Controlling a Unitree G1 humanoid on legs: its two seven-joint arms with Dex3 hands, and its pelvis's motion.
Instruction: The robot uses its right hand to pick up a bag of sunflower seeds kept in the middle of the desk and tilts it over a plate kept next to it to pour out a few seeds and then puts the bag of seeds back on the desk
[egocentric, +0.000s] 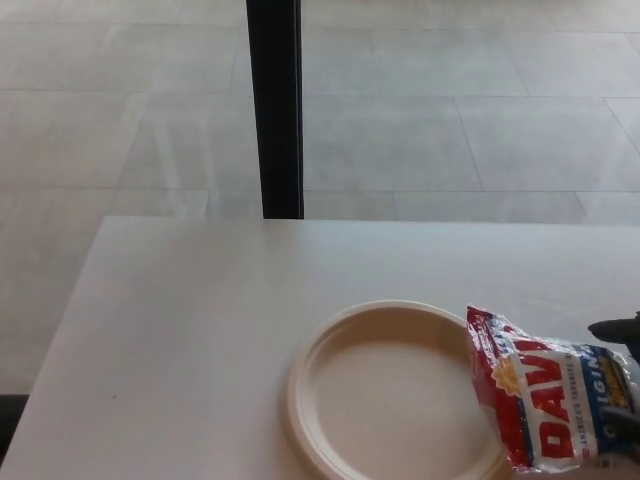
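**Where seeds wait beside plate: bag flat on desk, right hand at the edge**

While lying flat on the white desk (200, 330), bag of sunflower seeds (545, 400) sits at lower right of the head view, red, white and blue, crinkled, large red letters facing up. Left end of the bag overlapping the right rim of the plate (390, 395), red top corner resting on that rim. Plate round, cream, bare inside, cut off by the bottom of the frame. At the bag's right end, right hand (622, 335) showing only as two dark fingertips at the picture's edge, one above the bag's upper edge, the other lower, over the bag's right part, close to it or touching — cannot tell which. Fingers spread, not closed. Left hand nowhere in frame. Beyond the desk's far edge, pale tiled floor (450, 120) and an upright black post (274, 105).
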